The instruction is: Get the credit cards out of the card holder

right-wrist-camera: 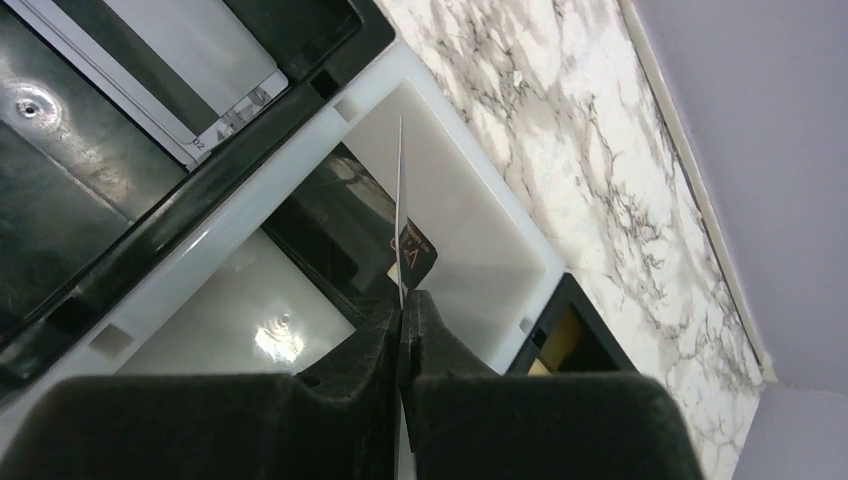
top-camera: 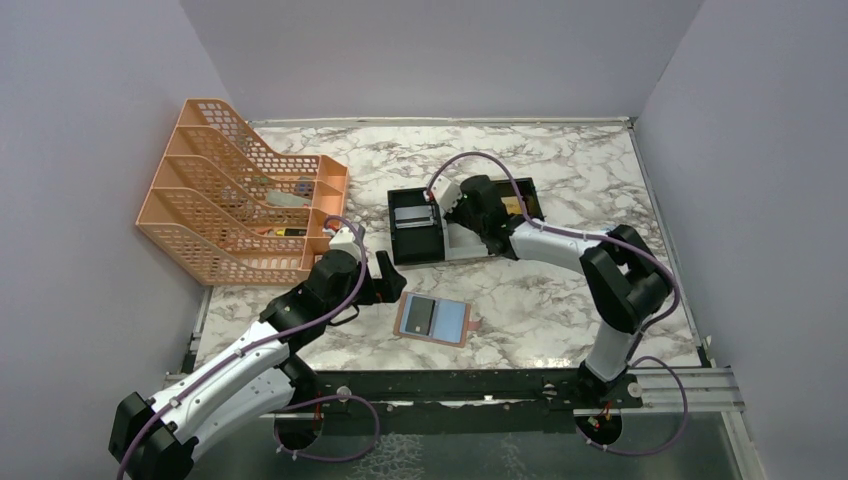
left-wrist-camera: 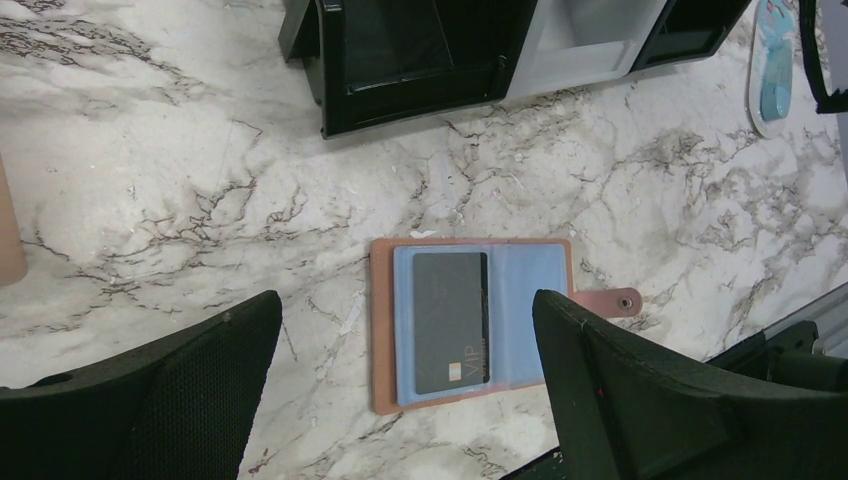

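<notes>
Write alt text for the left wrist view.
An open tan card holder with blue lining lies on the marble table, holding a black card, framed by the wide-open left fingers. A black-and-white tray sits beyond it.

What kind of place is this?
Most likely a robot lab test cell, not a real office: a marble-pattern table boxed in by plain lilac walls, two robot arms bolted at its near edge, and staged props like an orange mesh file tray and an open card holder.
</notes>
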Tool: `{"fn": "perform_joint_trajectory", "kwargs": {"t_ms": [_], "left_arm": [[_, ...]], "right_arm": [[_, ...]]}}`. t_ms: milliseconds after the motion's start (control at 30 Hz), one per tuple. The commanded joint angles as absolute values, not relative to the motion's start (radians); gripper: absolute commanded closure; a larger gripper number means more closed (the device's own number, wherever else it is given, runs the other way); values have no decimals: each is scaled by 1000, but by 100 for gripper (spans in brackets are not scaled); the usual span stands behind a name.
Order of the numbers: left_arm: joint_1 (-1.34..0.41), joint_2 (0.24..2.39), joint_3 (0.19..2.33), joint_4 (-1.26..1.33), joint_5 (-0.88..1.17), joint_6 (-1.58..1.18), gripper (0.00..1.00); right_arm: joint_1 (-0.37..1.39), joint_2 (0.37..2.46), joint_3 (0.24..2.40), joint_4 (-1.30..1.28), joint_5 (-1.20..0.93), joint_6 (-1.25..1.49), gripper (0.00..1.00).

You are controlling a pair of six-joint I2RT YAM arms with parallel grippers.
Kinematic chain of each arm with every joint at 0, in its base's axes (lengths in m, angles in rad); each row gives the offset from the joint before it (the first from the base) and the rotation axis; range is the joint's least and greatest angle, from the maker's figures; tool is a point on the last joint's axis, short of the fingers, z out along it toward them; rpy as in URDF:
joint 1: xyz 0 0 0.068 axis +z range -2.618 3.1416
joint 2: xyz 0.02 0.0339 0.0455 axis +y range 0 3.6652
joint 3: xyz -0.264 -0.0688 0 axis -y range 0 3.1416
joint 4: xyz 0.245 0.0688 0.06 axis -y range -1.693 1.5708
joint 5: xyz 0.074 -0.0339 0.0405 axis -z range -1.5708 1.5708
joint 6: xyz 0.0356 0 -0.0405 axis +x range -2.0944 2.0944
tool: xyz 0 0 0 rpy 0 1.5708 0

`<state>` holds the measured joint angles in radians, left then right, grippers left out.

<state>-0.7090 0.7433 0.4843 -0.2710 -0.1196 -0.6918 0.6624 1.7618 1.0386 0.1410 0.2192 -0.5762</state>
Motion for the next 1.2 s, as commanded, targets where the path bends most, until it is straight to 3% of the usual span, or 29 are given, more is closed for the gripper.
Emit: {"fn": "perform_joint_trajectory", "kwargs": {"t_ms": [0,500,1167], "left_arm": [[-709,744,514,-281,-109,-669,1],[-709,752,518,-282,-89,-680,1],[-709,771,521,-280,-66,-696,1]], "right_arm": [[647,1821,1104,66,200,-627,99],[608,1908,1150,86,164,-657,96],[594,1922,1161,43,64,-623,75]]}}
